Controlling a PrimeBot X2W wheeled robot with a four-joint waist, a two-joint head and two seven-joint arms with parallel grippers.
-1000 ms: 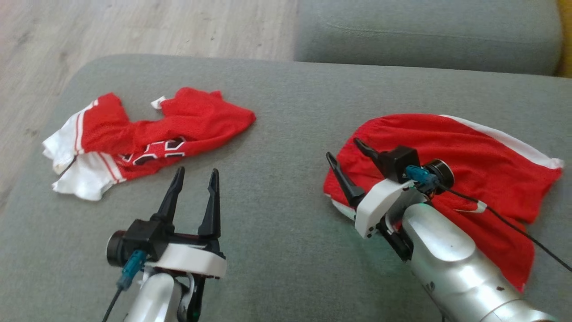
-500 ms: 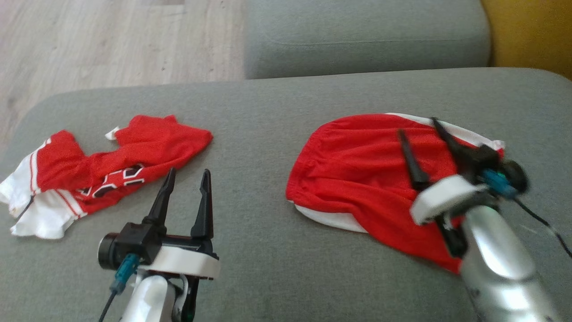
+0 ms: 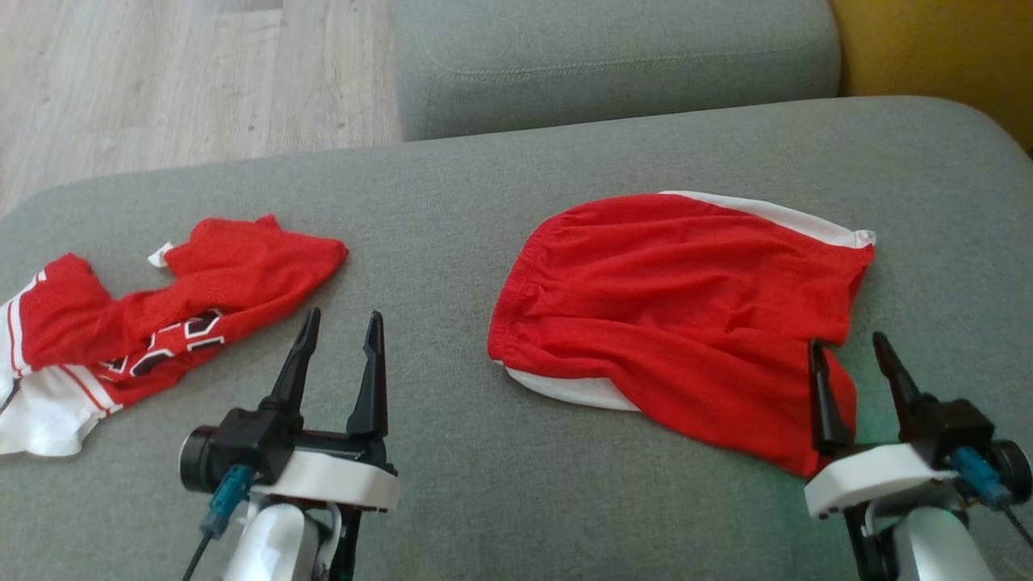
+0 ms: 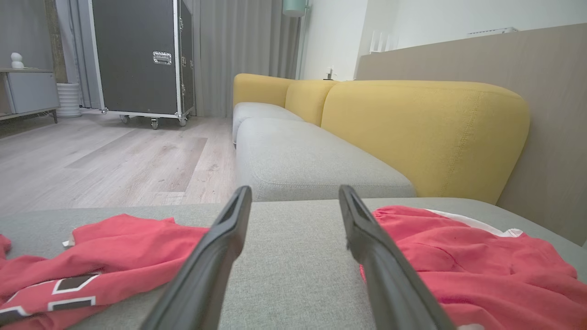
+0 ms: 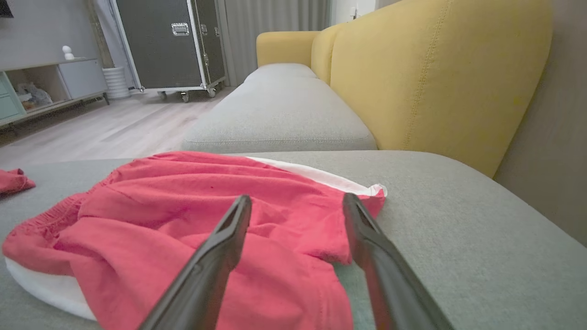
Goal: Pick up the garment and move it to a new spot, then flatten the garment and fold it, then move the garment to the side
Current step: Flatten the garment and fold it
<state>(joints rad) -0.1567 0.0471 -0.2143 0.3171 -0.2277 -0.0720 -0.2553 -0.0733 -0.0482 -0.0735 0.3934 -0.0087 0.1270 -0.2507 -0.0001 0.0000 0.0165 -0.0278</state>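
A red garment with white trim (image 3: 678, 282) lies fairly flat on the right half of the grey cushion (image 3: 452, 202); the right wrist view has it (image 5: 206, 206) just ahead of my fingers. A crumpled red and white jersey with black lettering (image 3: 202, 282) lies at the cushion's left end. My right gripper (image 3: 846, 341) is open and empty, its tips over the red garment's near right corner (image 5: 297, 198). My left gripper (image 3: 342, 316) is open and empty above bare cushion between the two pieces (image 4: 294, 189).
A second grey seat cushion (image 3: 613, 64) lies beyond, with the yellow backrest (image 3: 944, 48) at the far right. Wooden floor (image 3: 161, 81) borders the cushion's left and far sides. A black wheeled case (image 4: 137, 55) stands across the room.
The camera has swung right. My right arm has drawn back from over the red garment's left part to its near right corner, still open. The left gripper has shifted a little to the right.
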